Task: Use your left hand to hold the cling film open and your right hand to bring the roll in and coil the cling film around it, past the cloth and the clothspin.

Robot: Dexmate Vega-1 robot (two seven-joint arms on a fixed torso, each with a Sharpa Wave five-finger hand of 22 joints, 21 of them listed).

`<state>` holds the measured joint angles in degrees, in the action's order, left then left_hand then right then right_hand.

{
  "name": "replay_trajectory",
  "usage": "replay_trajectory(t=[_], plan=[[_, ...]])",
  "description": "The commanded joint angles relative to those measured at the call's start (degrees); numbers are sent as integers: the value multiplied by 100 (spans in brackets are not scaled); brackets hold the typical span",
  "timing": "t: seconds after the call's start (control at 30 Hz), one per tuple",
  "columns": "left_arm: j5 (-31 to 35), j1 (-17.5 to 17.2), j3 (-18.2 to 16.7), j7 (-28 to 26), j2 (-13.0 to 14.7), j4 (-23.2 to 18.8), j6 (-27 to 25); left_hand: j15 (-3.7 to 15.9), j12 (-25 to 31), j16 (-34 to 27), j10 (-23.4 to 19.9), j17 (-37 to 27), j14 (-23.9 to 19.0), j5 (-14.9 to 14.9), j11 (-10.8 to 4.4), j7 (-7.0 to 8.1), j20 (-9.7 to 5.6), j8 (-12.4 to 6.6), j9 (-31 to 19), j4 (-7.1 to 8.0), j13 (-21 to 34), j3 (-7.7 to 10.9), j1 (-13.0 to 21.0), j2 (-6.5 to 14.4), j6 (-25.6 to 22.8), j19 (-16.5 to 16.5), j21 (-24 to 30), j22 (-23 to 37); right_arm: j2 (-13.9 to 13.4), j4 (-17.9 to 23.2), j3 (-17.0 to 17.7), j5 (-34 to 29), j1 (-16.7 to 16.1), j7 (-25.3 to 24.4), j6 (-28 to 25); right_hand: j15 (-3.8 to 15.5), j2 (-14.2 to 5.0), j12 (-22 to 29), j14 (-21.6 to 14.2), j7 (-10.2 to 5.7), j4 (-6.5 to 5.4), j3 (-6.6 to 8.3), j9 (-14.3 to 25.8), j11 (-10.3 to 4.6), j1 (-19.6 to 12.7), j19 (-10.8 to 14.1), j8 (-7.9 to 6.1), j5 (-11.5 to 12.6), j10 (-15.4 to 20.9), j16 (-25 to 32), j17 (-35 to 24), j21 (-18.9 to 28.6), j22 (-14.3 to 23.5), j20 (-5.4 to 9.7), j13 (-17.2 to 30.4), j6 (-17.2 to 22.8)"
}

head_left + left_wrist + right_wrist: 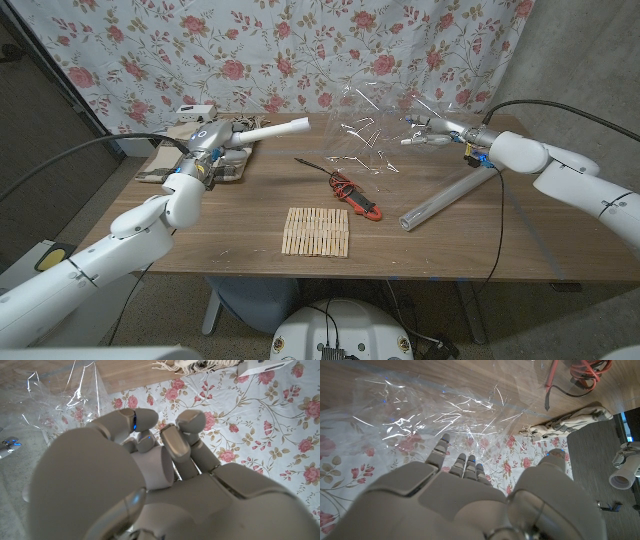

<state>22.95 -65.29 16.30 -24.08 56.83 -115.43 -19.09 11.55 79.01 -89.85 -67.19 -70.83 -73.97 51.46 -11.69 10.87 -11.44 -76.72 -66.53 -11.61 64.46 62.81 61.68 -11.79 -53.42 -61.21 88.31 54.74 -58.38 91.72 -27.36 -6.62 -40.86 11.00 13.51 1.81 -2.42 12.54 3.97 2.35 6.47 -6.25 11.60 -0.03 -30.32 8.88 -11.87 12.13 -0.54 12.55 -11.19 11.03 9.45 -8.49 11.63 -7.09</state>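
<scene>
My left hand (212,143) is raised over the cloth (160,170) at the table's back left and grips a white roll (272,130) that points toward the middle. In the left wrist view the fingers (125,420) wrap around that roll (152,472). My right hand (432,135) is up at the back right and is open near a clear cling film sheet (372,125), which stands crumpled on the table between the two hands. The film (445,415) spreads just past my right hand's fingertips (442,445). A row of wooden clothespins (317,232) lies at the front middle.
A red clamp meter (362,198) with black leads lies in the middle of the table. A long clear-grey tube (445,200) lies slantwise under my right forearm. A small white box (195,109) sits at the back left edge. A floral curtain hangs behind the table.
</scene>
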Motion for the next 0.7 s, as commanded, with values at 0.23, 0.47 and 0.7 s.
replay_trajectory(t=[0.23,0.47,0.7], plan=[[30,43,45,83,42,-29,-41,-9,1172,28,-338,3,-3,-49,-16,-3,-15,-1454,-527,6,692,-37,-16,37,-17,31,14,-31,-293,168,125,-599,-234,-369,-5,21,81,17,7,-25,-11,-78,13,-13,42,10,-10,70,18,11,-17,-15,14,21,26,4],[-29,-8,-33,98,78,-63,-46,-12,1171,30,-331,-1,11,-56,-15,1,-6,-1453,-526,9,690,-45,-39,32,-8,52,17,-32,-419,245,125,-834,-259,-330,4,41,103,13,10,-29,-14,-93,14,-32,57,-5,-6,84,26,4,-16,-24,14,29,26,-11],[29,-29,-43,-99,29,1,40,-10,1172,33,-329,5,-2,-69,-16,3,-11,-1455,-527,11,691,-51,-28,47,-10,60,53,17,-497,307,153,-872,-287,-184,-97,53,134,6,-2,-27,-14,-111,14,-49,70,49,4,105,33,1,-13,-9,13,28,27,-47]])
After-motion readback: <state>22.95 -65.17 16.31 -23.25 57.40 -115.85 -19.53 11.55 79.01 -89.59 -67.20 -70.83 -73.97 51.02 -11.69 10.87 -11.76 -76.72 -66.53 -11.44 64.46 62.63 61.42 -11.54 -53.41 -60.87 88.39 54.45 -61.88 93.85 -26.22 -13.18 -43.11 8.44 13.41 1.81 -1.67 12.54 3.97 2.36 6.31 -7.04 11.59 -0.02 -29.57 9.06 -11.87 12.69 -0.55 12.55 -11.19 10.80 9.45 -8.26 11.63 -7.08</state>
